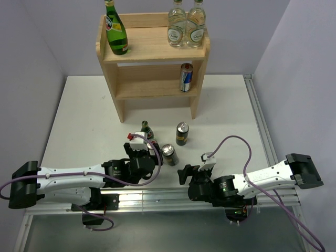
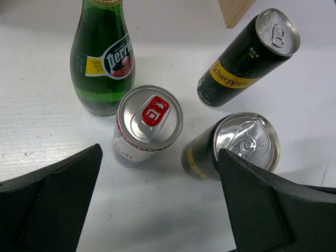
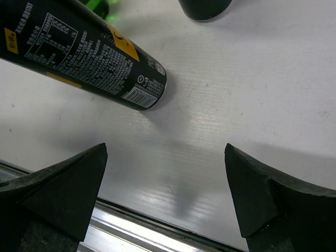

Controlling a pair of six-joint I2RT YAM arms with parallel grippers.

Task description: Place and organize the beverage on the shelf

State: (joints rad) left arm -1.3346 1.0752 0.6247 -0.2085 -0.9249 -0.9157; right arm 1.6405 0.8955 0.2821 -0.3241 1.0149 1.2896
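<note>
The wooden shelf (image 1: 157,50) stands at the back. One green bottle (image 1: 115,32) is on its top board at the left, and a blue-and-silver can (image 1: 186,77) is on the lower tier at the right. On the table stand a second green bottle (image 2: 104,58), a slim silver can with a red tab (image 2: 148,126) and two dark yellow-banded cans (image 2: 247,58) (image 2: 231,147). My left gripper (image 2: 159,173) is open and empty just short of the silver can; its right finger (image 2: 273,210) is beside the nearer dark can. My right gripper (image 3: 165,152) is open and empty, near the table's front edge.
Two clear bottles (image 1: 177,23) (image 1: 196,23) stand on the shelf's top board at the right. A metal rail (image 3: 136,226) runs along the table's near edge under the right gripper. The nearer dark can (image 3: 89,58) is left of and beyond the right gripper.
</note>
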